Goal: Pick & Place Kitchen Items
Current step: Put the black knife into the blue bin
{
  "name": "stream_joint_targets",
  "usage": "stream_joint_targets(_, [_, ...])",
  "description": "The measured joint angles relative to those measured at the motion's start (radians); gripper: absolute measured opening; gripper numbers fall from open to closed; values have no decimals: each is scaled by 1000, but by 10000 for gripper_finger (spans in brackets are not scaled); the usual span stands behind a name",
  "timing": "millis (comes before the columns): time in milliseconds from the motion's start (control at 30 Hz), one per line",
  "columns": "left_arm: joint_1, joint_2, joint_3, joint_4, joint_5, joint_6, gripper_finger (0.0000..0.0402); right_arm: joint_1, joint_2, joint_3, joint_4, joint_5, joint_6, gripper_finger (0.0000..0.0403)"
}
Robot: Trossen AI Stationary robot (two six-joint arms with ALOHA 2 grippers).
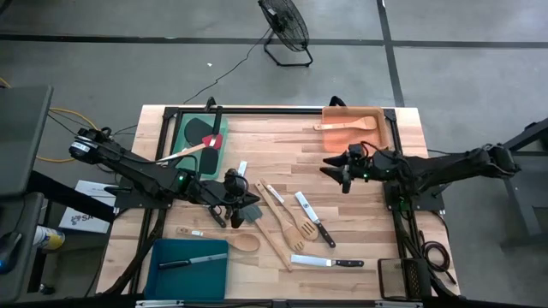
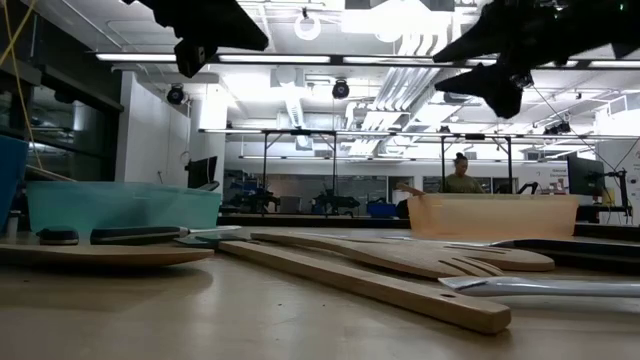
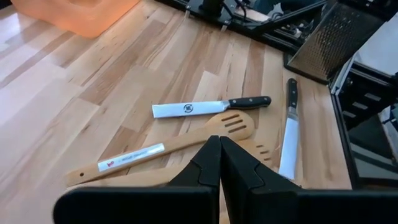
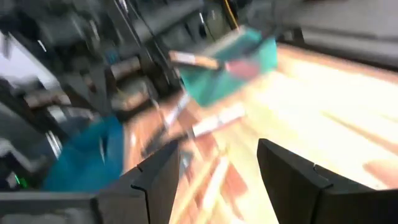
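Wooden tabletop (image 1: 360, 222) seen from above, w/ three shallow trays: green tray (image 1: 190, 130) at about 10 o'clock, orange tray (image 1: 380, 135) at 1 o'clock, teal tray (image 1: 171, 265) at 7 o'clock. Left arm reaches in from 9 o'clock; left gripper (image 1: 248, 208) hangs near centre, over a black spatula, jaws together, holding nothing per its wrist view. Right arm comes from 3 o'clock; right gripper (image 1: 334, 168) sits just below the orange tray, jaws apart and empty.

Kitchen items: most lie loose at centre toward 5 o'clock. Slotted wooden turner (image 1: 291, 224), wooden spoon (image 1: 229, 240), two black-handled knives (image 1: 313, 218) and (image 1: 339, 263). One knife rests in the teal tray, one wooden turner in the orange, spatulas in the green.

Handling, as a guess: all light and stiff. Wood grips well; take it mid-handle. Steel blades look slick and lie flat, so take knives by the black handle.

Left wrist view shows a turner's printed label strip (image 3: 130, 155) and the closed fingertips. Low view shows both grippers well above the items. Right wrist view too smeared for detail.
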Motion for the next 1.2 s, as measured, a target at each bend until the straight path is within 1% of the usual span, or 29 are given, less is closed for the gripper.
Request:
stream_joint_targets(67, [0,0,0,-4,0,0,1,15,5,58,-147,6,19,205])
stream_joint_targets(200, [0,0,0,-15,-11,3,1,50,30,154,-381,6,102,205])
stream_joint_targets(333, [0,0,0,-17,-11,5,1,111,72,194,-523,-7,198,205])
stream_joint_targets(467, [0,0,0,-18,-11,7,1,192,130,202,-539,-44,253,205])
stream_joint_targets(600, [0,0,0,-24,-11,3,1,279,208,224,-553,-51,287,205])
stream_joint_targets(833, [0,0,0,-27,-11,0,1,412,394,327,-672,-71,383,205])
stream_joint_targets(1000, [0,0,0,-27,-11,0,1,467,547,406,-754,-73,446,205])
stream_joint_targets(1200, [0,0,0,-27,-11,0,1,488,703,490,-790,-80,522,205])
